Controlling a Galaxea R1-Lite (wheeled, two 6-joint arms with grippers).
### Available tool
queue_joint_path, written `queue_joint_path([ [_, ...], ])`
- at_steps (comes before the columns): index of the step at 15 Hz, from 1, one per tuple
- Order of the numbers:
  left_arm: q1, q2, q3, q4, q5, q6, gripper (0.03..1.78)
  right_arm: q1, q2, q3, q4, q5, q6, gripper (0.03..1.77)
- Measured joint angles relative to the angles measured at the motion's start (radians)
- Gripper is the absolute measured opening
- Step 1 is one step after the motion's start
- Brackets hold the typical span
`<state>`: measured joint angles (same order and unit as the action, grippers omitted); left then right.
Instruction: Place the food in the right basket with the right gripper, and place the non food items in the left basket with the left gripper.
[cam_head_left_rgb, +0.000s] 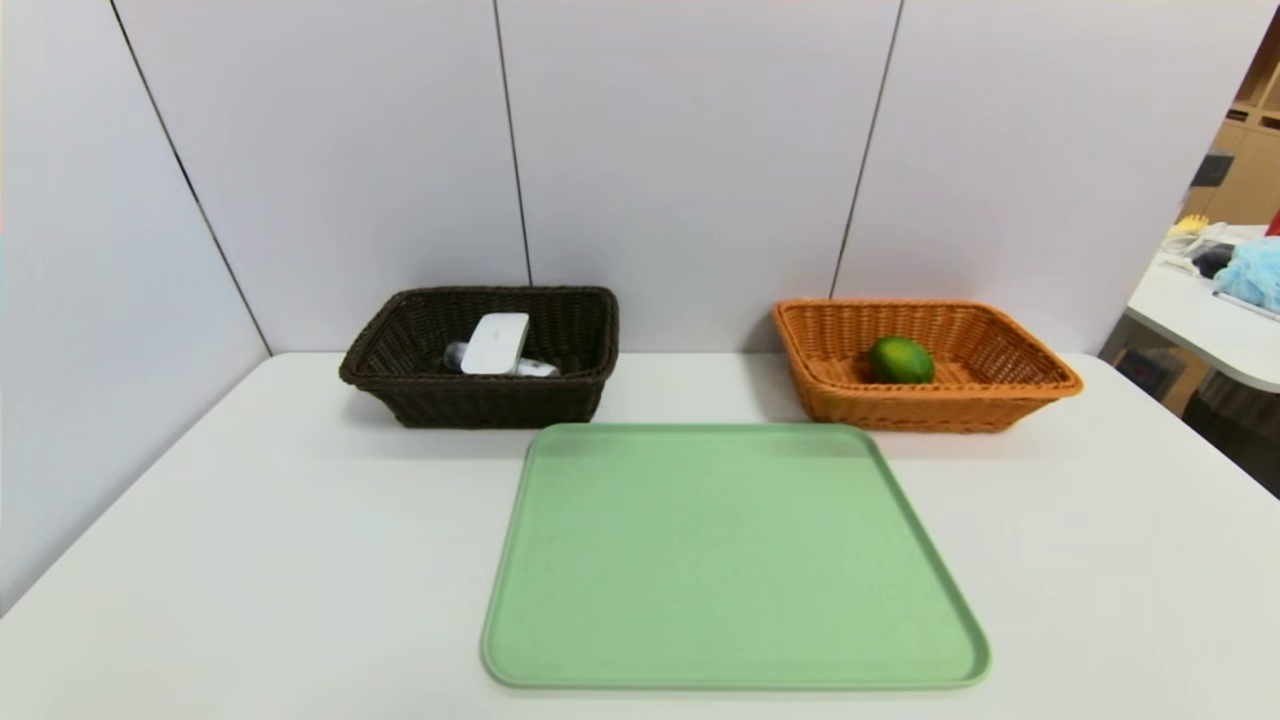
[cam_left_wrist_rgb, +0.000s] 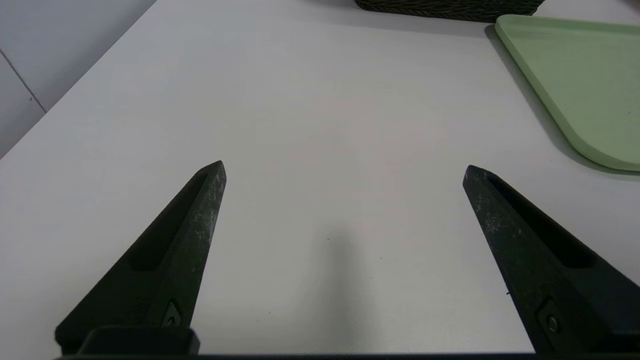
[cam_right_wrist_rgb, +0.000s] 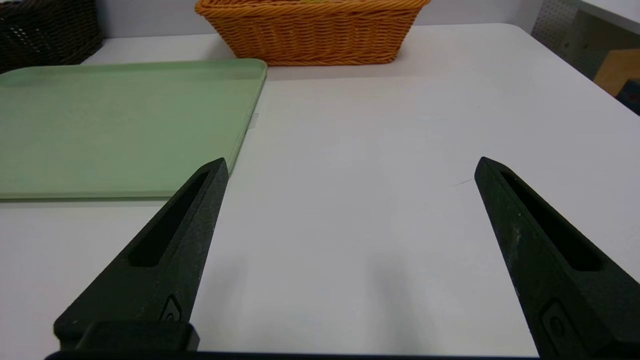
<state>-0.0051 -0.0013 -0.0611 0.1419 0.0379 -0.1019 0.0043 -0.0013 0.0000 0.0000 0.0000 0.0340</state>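
I see one lime (cam_head_left_rgb: 901, 360), round, glossy green, lying inside the orange basket (cam_head_left_rgb: 1040, 372) at the table's far right. Dark basket (cam_head_left_rgb: 380, 345), far left, holds one white flat box (cam_head_left_rgb: 495, 343) tilted on top of a second item, a silvery tube-like thing (cam_head_left_rgb: 535, 369) I can't identify. So: two baskets, one food item, two non-food items counted. One green tray (cam_head_left_rgb: 730, 560) sits between and in front of the baskets, nothing on it. White table (cam_head_left_rgb: 250, 560) under all of it. Neither arm shows from my head camera. Left gripper (cam_left_wrist_rgb: 344, 170) hangs low over bare table on the left of the tray, fingers (cam_left_wrist_rgb: 200, 215) spread wide apart, nothing between them; tray corner and the dark basket's base show beyond it. Right gripper (cam_right_wrist_rgb: 350, 167) likewise low over bare table on the tray's right side, its fingers (cam_right_wrist_rgb: 195, 210) wide apart and holding nothing, orange basket ahead of it.
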Motion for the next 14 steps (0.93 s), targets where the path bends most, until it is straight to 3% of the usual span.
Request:
queue_joint_path([
  [14,0.0,0.0,0.0,0.0,0.0,0.0,1.69,0.0,0.0,0.0,-0.001,0.0,0.0,1.7],
])
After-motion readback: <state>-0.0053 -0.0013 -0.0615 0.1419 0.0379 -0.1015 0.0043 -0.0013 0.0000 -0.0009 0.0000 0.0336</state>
